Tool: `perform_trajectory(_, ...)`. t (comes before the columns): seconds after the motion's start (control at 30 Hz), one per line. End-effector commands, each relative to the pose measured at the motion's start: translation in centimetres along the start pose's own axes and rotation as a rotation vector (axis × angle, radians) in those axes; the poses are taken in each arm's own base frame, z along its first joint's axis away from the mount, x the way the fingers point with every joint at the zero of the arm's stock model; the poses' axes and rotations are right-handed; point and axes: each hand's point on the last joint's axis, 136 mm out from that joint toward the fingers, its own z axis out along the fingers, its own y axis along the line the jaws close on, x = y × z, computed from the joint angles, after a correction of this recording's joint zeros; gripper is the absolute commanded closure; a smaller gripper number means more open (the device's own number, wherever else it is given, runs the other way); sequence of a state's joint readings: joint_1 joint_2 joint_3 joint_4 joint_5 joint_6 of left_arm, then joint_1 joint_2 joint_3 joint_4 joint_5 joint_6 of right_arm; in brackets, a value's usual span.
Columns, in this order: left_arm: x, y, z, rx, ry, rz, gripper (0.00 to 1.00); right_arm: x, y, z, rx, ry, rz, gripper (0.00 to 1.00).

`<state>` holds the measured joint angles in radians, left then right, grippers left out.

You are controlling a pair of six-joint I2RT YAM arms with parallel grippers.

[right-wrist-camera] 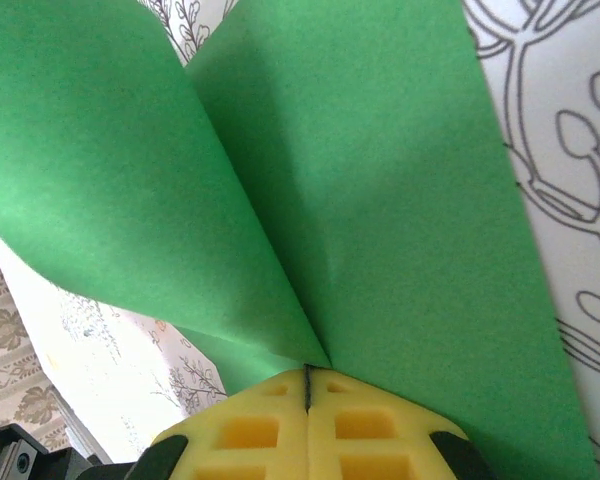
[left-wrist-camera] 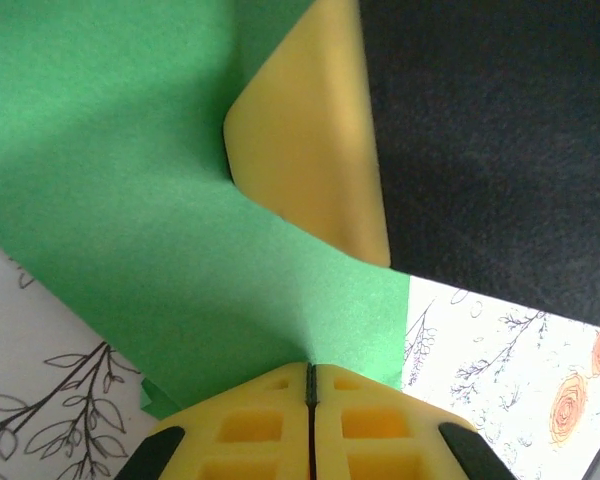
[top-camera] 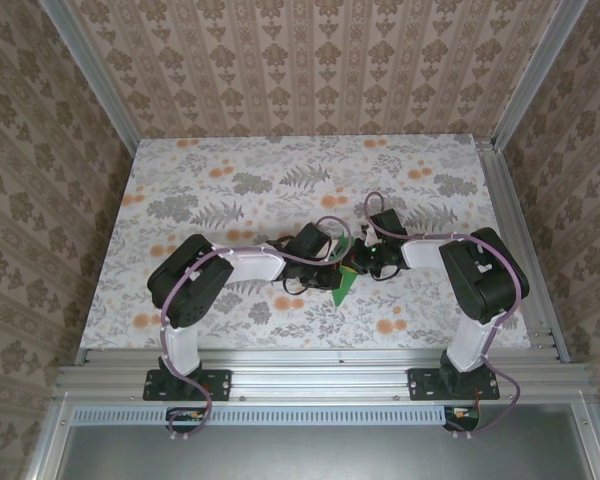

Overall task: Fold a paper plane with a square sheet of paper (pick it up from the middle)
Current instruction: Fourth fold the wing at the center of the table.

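Both bent inward, left claw (left-wrist-camera: 310,372) and right claw (right-wrist-camera: 308,374) pinch paper (left-wrist-camera: 130,200).

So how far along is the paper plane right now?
Done: the green paper is already folded to a pointed shape. In hand: the left gripper and right gripper are both shut on it, with two flaps meeting at a crease. Left: it is no slim dart yet, so more folds, I'd judge.

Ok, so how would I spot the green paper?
Find the grey-and-orange flowery tabletop and look near its front middle. There, the left claw and the right claw both pinch a bright-green folded paper sheet, the only plain green thing among flower prints.
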<state>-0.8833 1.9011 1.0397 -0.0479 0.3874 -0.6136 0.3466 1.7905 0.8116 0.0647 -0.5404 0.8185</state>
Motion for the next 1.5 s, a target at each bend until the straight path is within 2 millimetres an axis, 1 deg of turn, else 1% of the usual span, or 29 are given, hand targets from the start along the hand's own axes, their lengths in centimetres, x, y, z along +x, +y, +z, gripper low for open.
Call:
perform_trajectory(0.0,3.5,3.0,0.6,-0.118,0.093,0.007,0.93,-2.1,0.4,-0.8,0.018,-0.097,0.002,0.96)
perform_trajectory(0.2,4.8,4.0,0.4,-0.160,0.105,0.027,0.95,-3.7,1.2,-0.9,-0.010,-0.154,0.001,0.96)
perform_trajectory(0.33,5.1,4.4,0.2,-0.174,0.099,0.040,0.95,-4.0,1.9,-0.9,-0.026,-0.148,-0.012,0.96)
perform_trajectory(0.43,5.3,4.7,0.2,-0.181,0.102,0.047,0.95,-3.1,2.9,-1.1,-0.059,-0.105,-0.021,0.96)
perform_trajectory(0.57,5.2,4.8,0.1,-0.189,0.099,0.056,0.96,-0.8,3.6,-2.1,-0.063,-0.060,-0.031,0.96)
perform_trajectory(0.67,5.0,4.7,0.1,-0.190,0.100,0.060,0.96,0.9,3.5,-2.6,-0.054,-0.045,-0.027,0.95)
perform_trajectory(0.73,4.9,4.6,0.1,-0.185,0.097,0.062,0.96,1.6,3.3,-2.8,-0.049,-0.039,-0.021,0.95)
perform_trajectory(0.83,4.8,4.3,0.2,-0.173,0.100,0.067,0.96,2.0,3.2,-2.0,-0.052,-0.020,-0.018,0.95)
perform_trajectory(1.1,4.6,4.0,-0.2,-0.169,0.091,0.080,0.96,0.9,2.6,0.6,-0.022,0.016,-0.002,0.96)
perform_trajectory(1.2,4.3,3.7,-0.5,-0.153,0.076,0.079,0.96,0.4,2.0,1.5,0.004,0.015,0.009,0.96)
perform_trajectory(1.3,4.4,3.8,-0.6,-0.161,0.086,0.085,0.96,-0.8,1.2,1.7,0.065,-0.023,-0.003,0.96)
perform_trajectory(1.4,4.4,3.2,-0.9,-0.127,0.069,0.081,0.96,-1.8,0.7,1.6,0.112,-0.059,-0.027,0.96)
perform_trajectory(1.47,4.4,3.2,-1.2,-0.134,0.072,0.084,0.97,-2.3,0.2,1.7,0.146,-0.073,-0.036,0.96)
